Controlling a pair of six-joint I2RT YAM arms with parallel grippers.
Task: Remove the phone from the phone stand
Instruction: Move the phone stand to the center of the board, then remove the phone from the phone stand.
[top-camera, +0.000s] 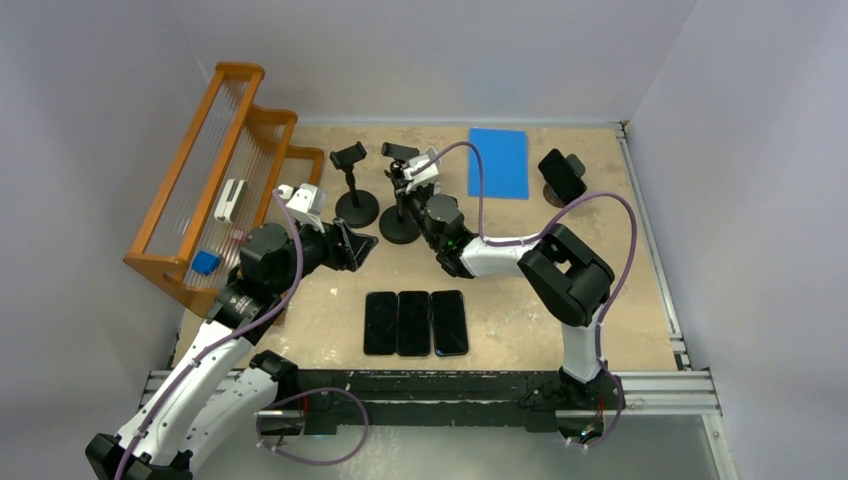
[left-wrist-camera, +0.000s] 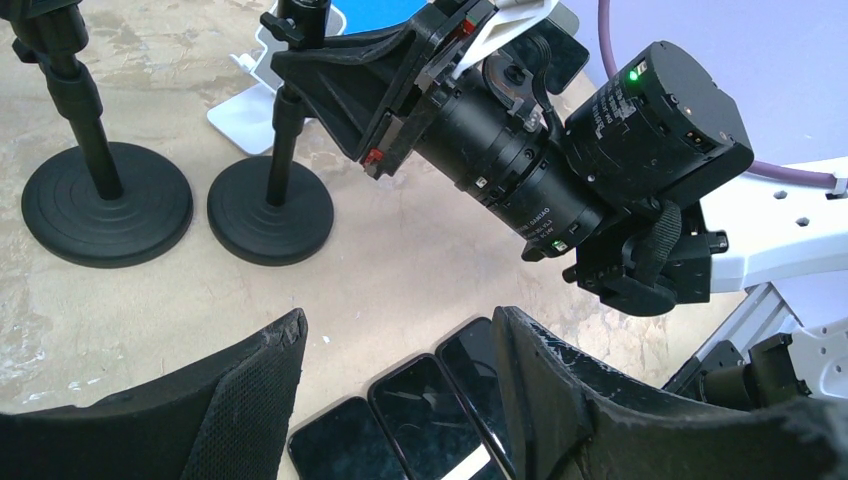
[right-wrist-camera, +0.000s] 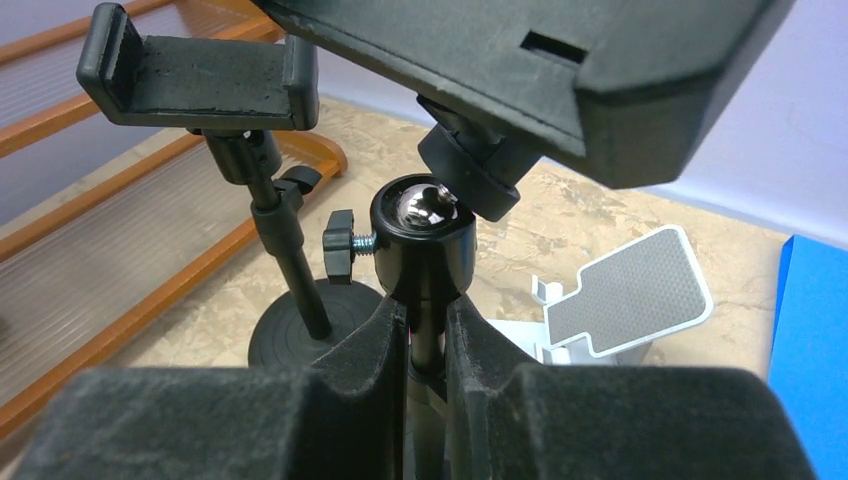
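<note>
Two black phone stands with round bases stand at the back middle: the left stand (top-camera: 356, 205) and the right stand (top-camera: 400, 225). Both clamp heads look empty; the left clamp (right-wrist-camera: 200, 70) clearly is. My right gripper (top-camera: 405, 195) is shut on the right stand's pole (right-wrist-camera: 428, 345), just under its ball joint. My left gripper (top-camera: 362, 246) is open and empty, high over the table left of the stands. Three black phones (top-camera: 413, 322) lie flat side by side at the front and show between my left fingers (left-wrist-camera: 420, 410). A black phone (top-camera: 562, 175) sits on a stand at back right.
An orange rack (top-camera: 220, 170) fills the left side. A blue mat (top-camera: 498, 162) lies at the back. A white stand with a grey pad (right-wrist-camera: 630, 290) sits just behind the black stands. White walls close in the table.
</note>
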